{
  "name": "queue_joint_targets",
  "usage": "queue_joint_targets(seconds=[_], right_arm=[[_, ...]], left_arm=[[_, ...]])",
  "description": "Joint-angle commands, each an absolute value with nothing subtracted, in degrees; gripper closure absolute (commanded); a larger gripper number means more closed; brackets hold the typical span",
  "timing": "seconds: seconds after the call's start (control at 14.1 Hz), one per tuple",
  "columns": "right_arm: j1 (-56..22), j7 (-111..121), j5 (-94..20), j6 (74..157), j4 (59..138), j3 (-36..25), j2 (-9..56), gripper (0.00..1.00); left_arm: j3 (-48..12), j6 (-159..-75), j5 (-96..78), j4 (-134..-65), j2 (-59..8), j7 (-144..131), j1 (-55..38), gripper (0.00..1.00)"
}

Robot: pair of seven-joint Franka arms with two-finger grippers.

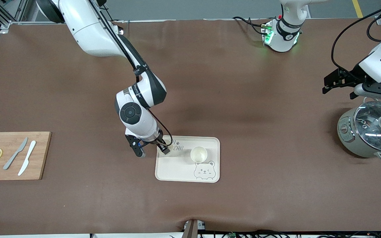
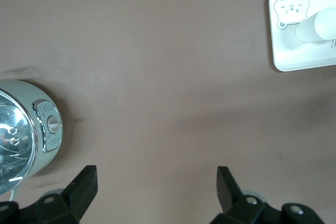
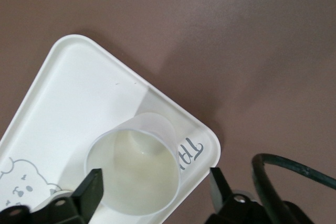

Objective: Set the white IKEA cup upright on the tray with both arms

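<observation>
The cream tray point(image 1: 177, 168) with a bear drawing lies mid-table. A white cup point(image 3: 134, 174) stands upright on the tray's corner point(image 3: 202, 135) by the grey lettering. My right gripper point(image 1: 153, 151) is low over that corner and open. The cup sits between its fingers point(image 3: 92, 184), with a gap on the side toward the table; the gripper hides it in the front view. A second white cup point(image 1: 198, 154) stands upright next to the bear and also shows in the left wrist view point(image 2: 315, 24). My left gripper point(image 1: 339, 90) waits open and empty, raised beside the pot.
A grey pot with a glass lid point(image 1: 370, 134) stands at the left arm's end of the table. A wooden cutting board point(image 1: 13, 155) with two lemon slices and two knives lies at the right arm's end. Brown cloth covers the table.
</observation>
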State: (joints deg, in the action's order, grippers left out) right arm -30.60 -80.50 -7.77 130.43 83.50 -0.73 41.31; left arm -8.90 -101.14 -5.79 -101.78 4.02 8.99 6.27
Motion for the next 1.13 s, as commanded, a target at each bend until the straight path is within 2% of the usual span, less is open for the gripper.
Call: queue_joint_targets(seconds=[0.0,0.21,0.42,0.71,0.85,1.06], right_arm=[[-30.7,-80.1,-7.6,122.9,78.8,-1.1,41.8,0.00],[-29.2,-80.1,-7.7,115.0,75.3,-1.3,41.6,0.00],[-28.7,-80.2,-7.6,107.8,72.3,-1.6,39.9,0.00],[-27.3,-80.4,-7.4,105.0,72.5,-1.7,36.4,0.00],[-26.1,-80.2,-6.8,102.6,72.5,-1.6,35.0,0.00],[-23.0,-77.9,-7.0,100.1,72.5,-1.2,32.8,0.00]], left_arm=[[-9.3,-99.4,-4.2,-98.7,2.7,8.2,6.7,0.00],[-8.4,-98.5,-4.3,-97.6,1.9,8.1,5.3,0.00],[-0.6,-98.0,-4.2,-97.4,2.0,7.5,-2.5,0.00],[-0.5,-96.2,-4.2,-93.7,0.9,7.2,-2.9,0.00],[-1.1,-92.7,-4.0,-88.7,-1.7,5.5,-2.8,0.00],[-3.9,-91.9,0.2,-88.1,-2.3,5.8,-2.3,0.00]])
